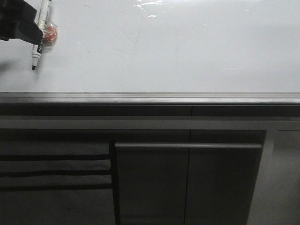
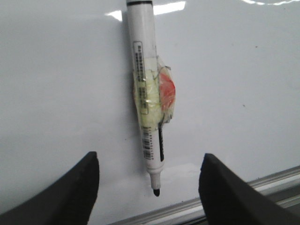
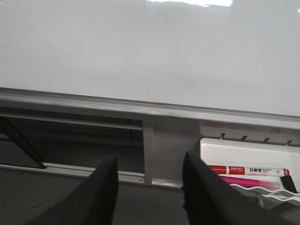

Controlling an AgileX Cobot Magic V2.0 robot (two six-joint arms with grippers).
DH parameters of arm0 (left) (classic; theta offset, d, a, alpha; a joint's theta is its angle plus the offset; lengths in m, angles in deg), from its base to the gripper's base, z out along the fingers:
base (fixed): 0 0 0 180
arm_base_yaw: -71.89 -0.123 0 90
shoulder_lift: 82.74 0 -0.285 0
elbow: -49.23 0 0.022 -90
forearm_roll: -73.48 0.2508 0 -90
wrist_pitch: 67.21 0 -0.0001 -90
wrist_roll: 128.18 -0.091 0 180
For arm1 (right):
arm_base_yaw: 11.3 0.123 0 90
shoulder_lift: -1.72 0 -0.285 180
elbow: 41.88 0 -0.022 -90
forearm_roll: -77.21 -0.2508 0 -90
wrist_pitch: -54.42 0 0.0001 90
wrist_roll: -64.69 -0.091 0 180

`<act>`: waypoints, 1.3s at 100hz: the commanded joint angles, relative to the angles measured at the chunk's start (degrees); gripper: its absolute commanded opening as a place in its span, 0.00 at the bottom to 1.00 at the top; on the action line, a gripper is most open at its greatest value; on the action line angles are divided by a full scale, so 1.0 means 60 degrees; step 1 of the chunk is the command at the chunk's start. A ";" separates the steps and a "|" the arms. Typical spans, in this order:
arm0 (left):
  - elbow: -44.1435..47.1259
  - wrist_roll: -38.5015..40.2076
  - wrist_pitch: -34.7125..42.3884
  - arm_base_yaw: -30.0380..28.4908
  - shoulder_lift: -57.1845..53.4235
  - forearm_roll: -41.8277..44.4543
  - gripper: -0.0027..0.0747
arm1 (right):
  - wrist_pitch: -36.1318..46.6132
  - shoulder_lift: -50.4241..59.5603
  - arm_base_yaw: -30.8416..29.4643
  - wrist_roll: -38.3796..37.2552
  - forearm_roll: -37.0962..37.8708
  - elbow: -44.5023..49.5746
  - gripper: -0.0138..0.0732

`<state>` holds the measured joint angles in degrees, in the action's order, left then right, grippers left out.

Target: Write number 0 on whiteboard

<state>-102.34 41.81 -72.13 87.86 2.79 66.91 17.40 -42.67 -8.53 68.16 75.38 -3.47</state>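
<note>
The whiteboard (image 1: 164, 47) is glossy white and fills the upper half of the front view; no number 0 shows on it. A white marker (image 1: 41, 33) with a yellow and red taped lump lies against the board at the far left, uncapped, with its black tip (image 1: 33, 68) pointing down. My left gripper (image 1: 18, 23) is over the marker's upper part. In the left wrist view the marker (image 2: 143, 47) lies on the board (image 2: 234, 70) between the wide-open fingers of my left gripper (image 2: 150, 157), touching neither. My right gripper (image 3: 149, 159) is open and empty below the board (image 3: 150, 56).
The board's grey metal edge (image 1: 150, 98) runs across below it, with dark grey cabinet panels (image 1: 187, 183) and a bar handle (image 1: 187, 146) underneath. A white tray (image 3: 248, 150) holds a red marker (image 3: 248, 170) and a pink one (image 3: 243, 181) beside my right gripper.
</note>
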 commanded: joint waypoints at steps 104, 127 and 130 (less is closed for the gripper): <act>-0.1616 0.0019 -0.0784 0.0067 0.0974 0.0527 0.01 | 0.0585 -0.0079 0.0016 0.0089 -0.0252 -0.0328 0.49; -0.2108 -0.1670 -0.4542 0.0952 -0.0049 0.1010 0.01 | -0.0382 -0.0781 0.0635 0.2703 -0.2497 -0.1094 0.49; -0.2242 -0.1805 -0.5238 0.1160 -0.0157 0.1010 0.01 | -0.0553 -0.1050 0.0760 0.3050 -0.2783 -0.1258 0.49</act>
<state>-112.19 35.34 -96.15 91.60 5.62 72.81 13.20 -45.64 -5.68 79.33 64.26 -6.97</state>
